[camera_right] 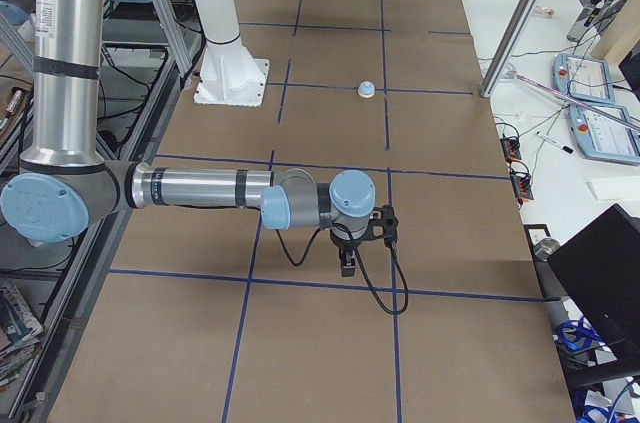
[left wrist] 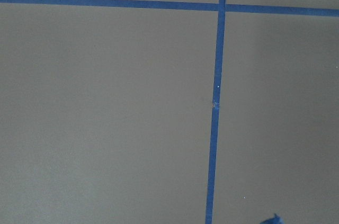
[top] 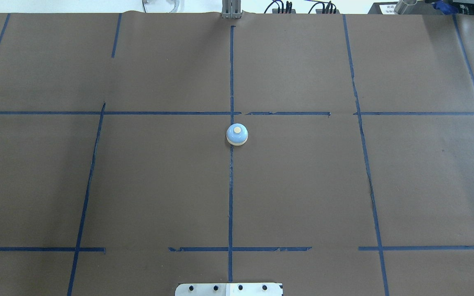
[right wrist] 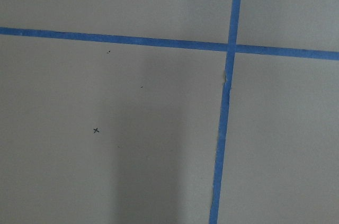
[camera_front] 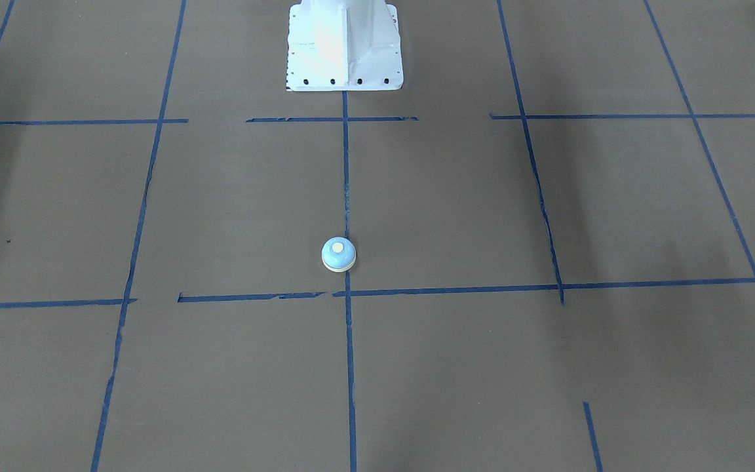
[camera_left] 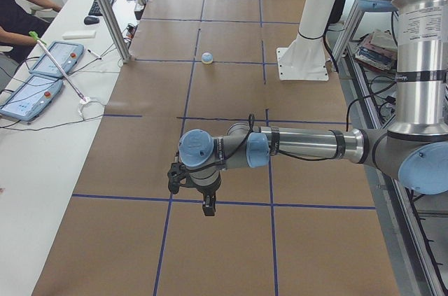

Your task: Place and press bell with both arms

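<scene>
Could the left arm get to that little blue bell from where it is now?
Probably yes. The left arm is stretched out low over the table, and no object shows between it and the bell, which sits in the open.

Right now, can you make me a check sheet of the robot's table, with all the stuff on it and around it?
Surface: brown cover, flat, with a grid of blue tape lines.
Job's things: bell upright over the centre tape line, button up, nothing touching it.
Clutter: nothing seen.
Grippers: left gripper and right gripper hang above the cover, far from the bell; open or shut cannot be told.
Cables: black cable loops below the right wrist.
Surroundings: white pedestal at the robot's side; a person and pendants at the side desk.
</scene>
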Available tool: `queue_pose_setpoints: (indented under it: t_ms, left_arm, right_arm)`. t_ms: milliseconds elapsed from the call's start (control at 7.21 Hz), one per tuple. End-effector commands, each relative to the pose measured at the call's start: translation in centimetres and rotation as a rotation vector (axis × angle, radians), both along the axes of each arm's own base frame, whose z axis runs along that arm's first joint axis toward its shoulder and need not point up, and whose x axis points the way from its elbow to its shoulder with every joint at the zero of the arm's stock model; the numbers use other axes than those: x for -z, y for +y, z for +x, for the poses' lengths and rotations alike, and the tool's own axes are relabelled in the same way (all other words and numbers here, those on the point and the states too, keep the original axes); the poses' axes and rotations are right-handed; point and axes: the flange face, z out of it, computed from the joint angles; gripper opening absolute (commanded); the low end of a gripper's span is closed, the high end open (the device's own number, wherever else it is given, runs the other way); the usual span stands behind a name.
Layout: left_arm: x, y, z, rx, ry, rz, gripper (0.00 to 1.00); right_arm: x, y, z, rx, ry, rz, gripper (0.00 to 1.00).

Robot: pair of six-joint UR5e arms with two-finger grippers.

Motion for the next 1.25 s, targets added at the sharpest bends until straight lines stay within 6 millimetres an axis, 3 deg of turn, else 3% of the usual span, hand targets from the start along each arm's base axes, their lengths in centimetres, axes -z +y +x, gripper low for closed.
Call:
queue_pose_setpoints:
  t_ms: [0, 416, 832, 1109]
  left_arm:
    - [-0.3, 0.6, 0.1, 0.001, 0.003, 0.029, 1.00]
    - [-0.2, 0.1, 1.0, -0.019, 0.002, 0.032, 1.00]
    - [2.5, -1.8, 3.4, -0.075, -0.001, 0.079, 1.00]
    - [2.1, -1.3, 3.3, -0.071, 0.008, 0.071, 1.00]
  right_arm:
    - [-0.2, 0.8, 0.1, 0.000, 0.001, -0.005, 1.00]
    - [-0.8, 1.2, 0.1, 0.000, 0.002, -0.014, 1.00]
    - [-1.5, 2.2, 0.1, 0.001, -0.001, -0.023, 1.00]
    - [0.1, 0.4, 1.0, -0.021, 0.024, 0.009, 1.00]
